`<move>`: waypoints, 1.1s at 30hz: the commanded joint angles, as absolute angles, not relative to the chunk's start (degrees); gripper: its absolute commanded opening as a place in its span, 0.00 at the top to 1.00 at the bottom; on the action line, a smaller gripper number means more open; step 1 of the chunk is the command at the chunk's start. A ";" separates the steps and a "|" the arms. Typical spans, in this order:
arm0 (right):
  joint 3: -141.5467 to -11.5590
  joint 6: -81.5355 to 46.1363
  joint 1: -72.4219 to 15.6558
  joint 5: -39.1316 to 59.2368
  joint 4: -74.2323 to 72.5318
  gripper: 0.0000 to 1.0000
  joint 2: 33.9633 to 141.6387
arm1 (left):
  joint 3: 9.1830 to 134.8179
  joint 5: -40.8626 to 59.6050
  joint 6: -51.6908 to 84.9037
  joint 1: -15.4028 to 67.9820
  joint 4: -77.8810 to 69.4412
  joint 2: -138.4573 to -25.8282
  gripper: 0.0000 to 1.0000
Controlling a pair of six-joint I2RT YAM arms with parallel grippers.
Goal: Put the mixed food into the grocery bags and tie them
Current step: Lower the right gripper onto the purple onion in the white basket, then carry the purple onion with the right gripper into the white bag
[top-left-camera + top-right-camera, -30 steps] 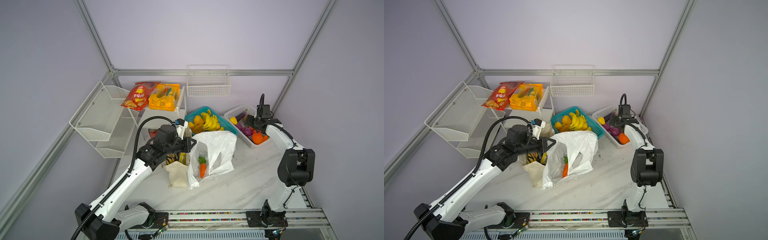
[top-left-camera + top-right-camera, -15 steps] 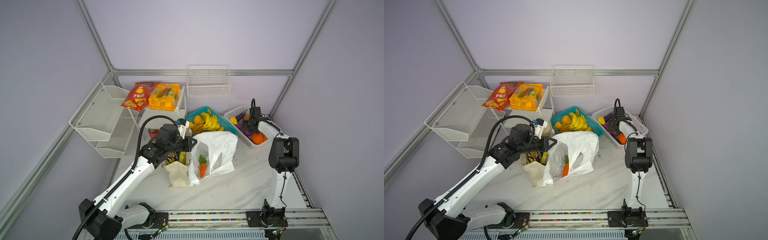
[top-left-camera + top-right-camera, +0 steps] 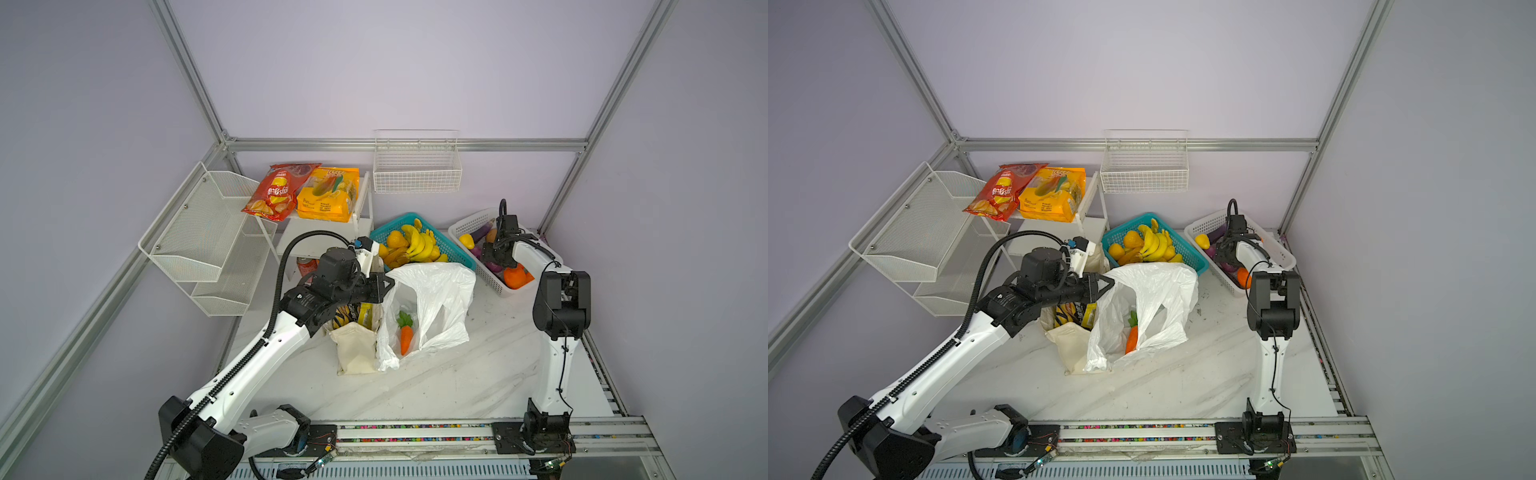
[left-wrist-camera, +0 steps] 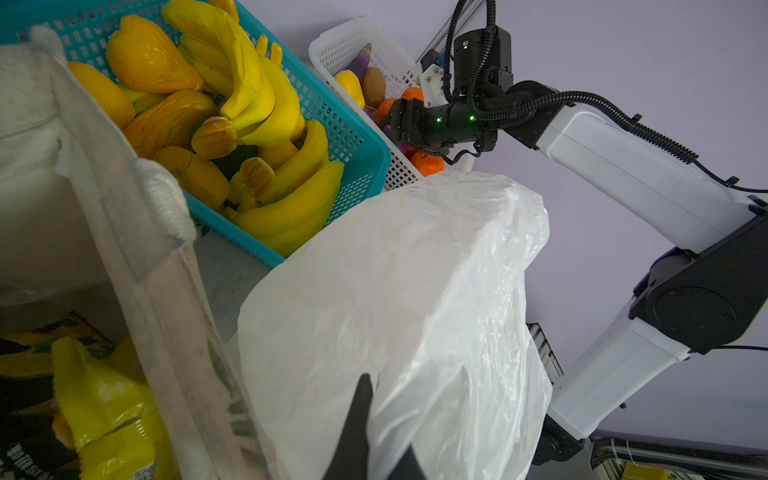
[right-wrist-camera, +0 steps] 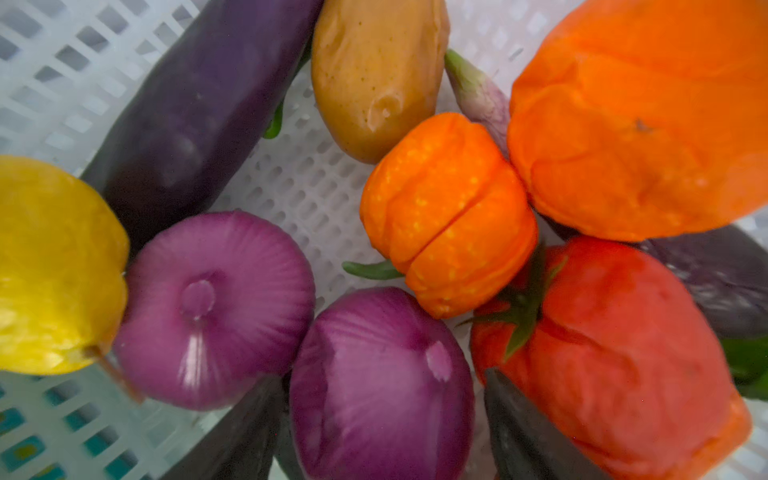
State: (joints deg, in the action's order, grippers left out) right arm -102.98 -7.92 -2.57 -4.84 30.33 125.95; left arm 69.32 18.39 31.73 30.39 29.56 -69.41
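White marbled surface (image 3: 478, 382) open out front; thin crinkly white plastic carrier bag (image 3: 440, 299) stands on it, rim pinched in shut left jaws, beside cream canvas tote (image 3: 357, 349); right jaws just shifted deeper into white lattice basket (image 3: 467, 221), apart around purple toy onion (image 5: 382, 382), walls close, pick next.

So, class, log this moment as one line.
left fingers: shut on white plastic bag | right fingers: open over purple onion in white basket

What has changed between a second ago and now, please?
The right arm lowered, carrying the open right claw closer over the produce in the white basket. The left claw stayed shut on the white plastic bag; carrot and canvas tote unmoved.
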 commanded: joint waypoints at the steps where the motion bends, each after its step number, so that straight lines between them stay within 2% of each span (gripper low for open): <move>1: -103.44 -7.02 -2.65 -3.97 35.03 0.25 128.61 | 70.23 18.32 30.23 29.97 27.43 -69.20 1.00; 13: -104.95 -8.02 -0.97 1.07 36.56 0.20 131.51 | 69.98 17.88 30.41 29.97 26.95 -68.64 1.00; 17: -105.43 -8.01 -0.28 4.42 36.12 0.28 131.54 | 69.79 17.71 30.28 29.97 26.72 -68.41 1.00; 22: -106.82 -7.90 0.15 5.61 35.27 0.47 128.80 | 69.44 17.50 30.28 29.97 26.59 -68.20 1.00; 25: -107.46 -8.08 0.40 6.23 34.78 0.55 126.55 | 69.35 17.69 30.32 29.97 26.54 -68.27 1.00; 29: -106.64 -8.61 0.44 6.01 33.57 0.59 123.07 | 69.35 17.74 30.28 29.97 26.54 -68.12 1.00; 33: -104.33 -8.82 0.44 5.15 32.92 0.58 120.67 | 69.09 17.59 30.32 29.93 26.54 -67.85 1.00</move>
State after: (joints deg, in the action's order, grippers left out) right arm -105.56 -8.47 0.60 5.04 31.88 124.73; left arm 69.32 17.74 31.70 30.37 29.15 -69.36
